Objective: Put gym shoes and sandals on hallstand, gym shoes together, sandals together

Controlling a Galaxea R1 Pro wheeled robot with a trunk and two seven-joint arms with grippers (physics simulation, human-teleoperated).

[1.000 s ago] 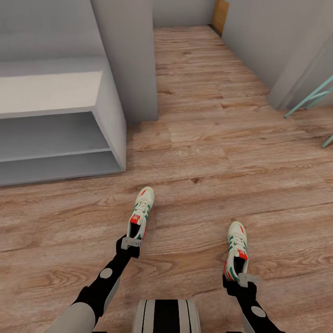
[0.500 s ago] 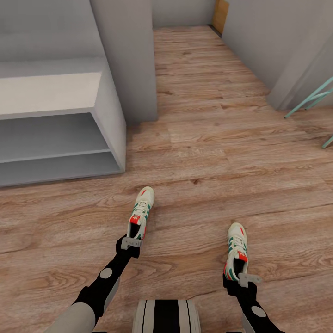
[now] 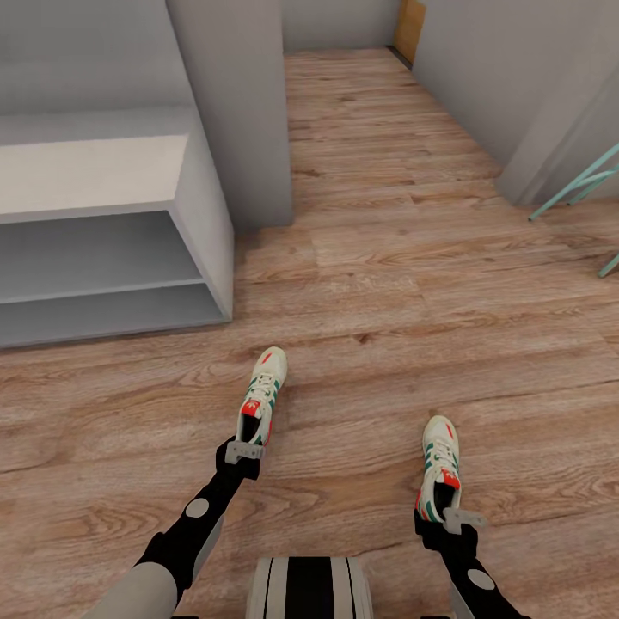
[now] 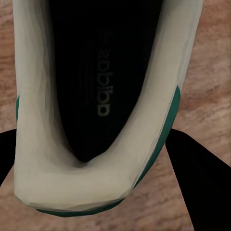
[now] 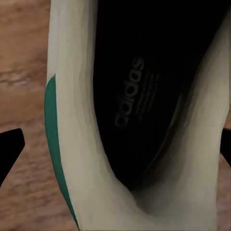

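Currently, head view: both gym shoes are held above the corridor floor (image 3: pixel 413 258), the left gripper (image 3: pixel 244 453) at the left shoe (image 3: pixel 262 397) heel, the right gripper (image 3: pixel 453 518) at the right shoe (image 3: pixel 439 467) heel. Wrist views: fingers (image 4: pixel 192 178) straddle each heel, closed. We judge grasping done; next, carry them to the hallstand (image 3: pixel 205 215).

floor: wood-grain planks (image 3: pixel 404 284)
held above it: left gym shoe (image 3: pixel 262 398), right gym shoe (image 3: pixel 439 464), near
far left: hallstand (image 3: pixel 202 223)
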